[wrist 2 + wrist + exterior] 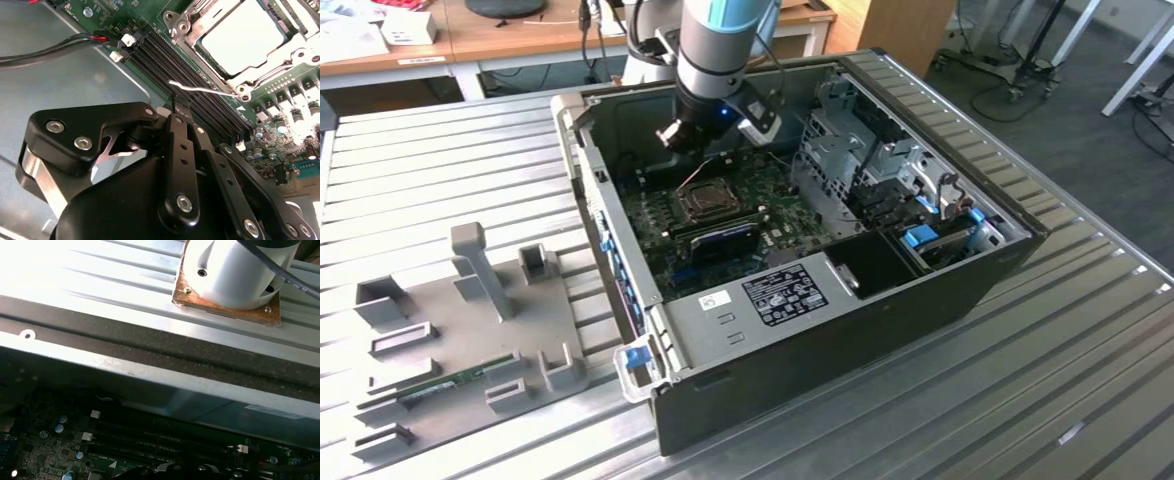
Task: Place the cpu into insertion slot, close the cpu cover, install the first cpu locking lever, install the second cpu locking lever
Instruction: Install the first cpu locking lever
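Observation:
In the second wrist view the pale cpu (pixel 240 37) lies in the insertion slot (pixel 186 36), and the silver cpu cover (pixel 272 67) lies flat around it. A thin wire locking lever (pixel 200 90) sticks out from the socket's corner over the black memory slots (pixel 165 55). Its free end is just beyond the tip of my gripper (pixel 176 106). The gripper looks shut with nothing in it. In the exterior view the gripper (pixel 678 140) hangs inside the open case, just behind the socket (pixel 710 200).
Grey drive cages (pixel 854 150) fill the case on the exterior view's right. Red and black cables (pixel 60 47) cross the bare case floor beside the board. A grey fixture plate (pixel 467 320) with a memory stick (pixel 447 385) lies on the slatted table.

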Motion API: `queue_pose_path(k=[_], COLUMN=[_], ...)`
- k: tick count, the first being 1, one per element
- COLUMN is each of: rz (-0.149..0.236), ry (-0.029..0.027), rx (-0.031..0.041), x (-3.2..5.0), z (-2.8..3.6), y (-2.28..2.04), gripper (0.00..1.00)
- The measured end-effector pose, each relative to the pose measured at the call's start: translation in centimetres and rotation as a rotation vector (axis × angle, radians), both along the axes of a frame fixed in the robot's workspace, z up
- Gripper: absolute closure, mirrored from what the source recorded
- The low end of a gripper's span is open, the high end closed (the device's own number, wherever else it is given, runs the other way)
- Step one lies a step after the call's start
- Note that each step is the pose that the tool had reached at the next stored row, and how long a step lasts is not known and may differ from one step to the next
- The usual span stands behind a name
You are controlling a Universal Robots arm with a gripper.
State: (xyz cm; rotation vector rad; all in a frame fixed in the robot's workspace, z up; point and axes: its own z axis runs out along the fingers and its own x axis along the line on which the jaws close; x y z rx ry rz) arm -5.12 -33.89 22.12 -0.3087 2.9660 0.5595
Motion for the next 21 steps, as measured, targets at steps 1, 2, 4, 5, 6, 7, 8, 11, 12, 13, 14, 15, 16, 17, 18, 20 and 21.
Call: queue_pose_path(k=[1,2,4,5,6,7,8,11,12,13,14,15,16,17,18,20,21], rz=[0.000,0.000,0.000,0.000,0.000,0.000,0.000,0.000,0.000,0.000,0.000,0.000,0.000,0.000,0.000,0.000,0.000], ry=[-0.0001,-0.0003,-0.0004,-0.0004,-0.0005,-0.0008,-0.0012,-0.0034,-0.0043,-0.0056,-0.0074,-0.0099,-0.0130,-0.0162,-0.0194,-0.0235,-0.0242], rx=[0.0000,0.0002,0.0002,0.0001,0.0001,0.0000,-0.0001,0.0001,0.0000,0.0001,0.0001,0.0000,0.0001,0.0001,0.0001,0.0000,0.0001], x=[0.00,0.00,-0.01,-0.01,-0.01,-0.01,-0.02,-0.06,-0.08,-0.11,-0.16,-0.23,-0.33,-0.44,-0.57,-0.76,-0.80], z=[0.07,0.08,0.08,0.09,0.09,0.09,0.09,0.10,0.11,0.12,0.14,0.15,0.15,0.15,0.15,0.15,0.15], y=[0.00,0.00,-0.01,-0.06,-0.12,-0.20,-0.28,-0.55,-0.60,-0.64,-0.67,-0.70,-0.72,-0.74,-0.77,-0.87,-0.95], gripper=[0.90,0.90,0.90,0.90,0.90,0.90,0.90,0.90,0.90,0.90,0.90,0.90,0.90,0.90,0.90,0.90,0.90])
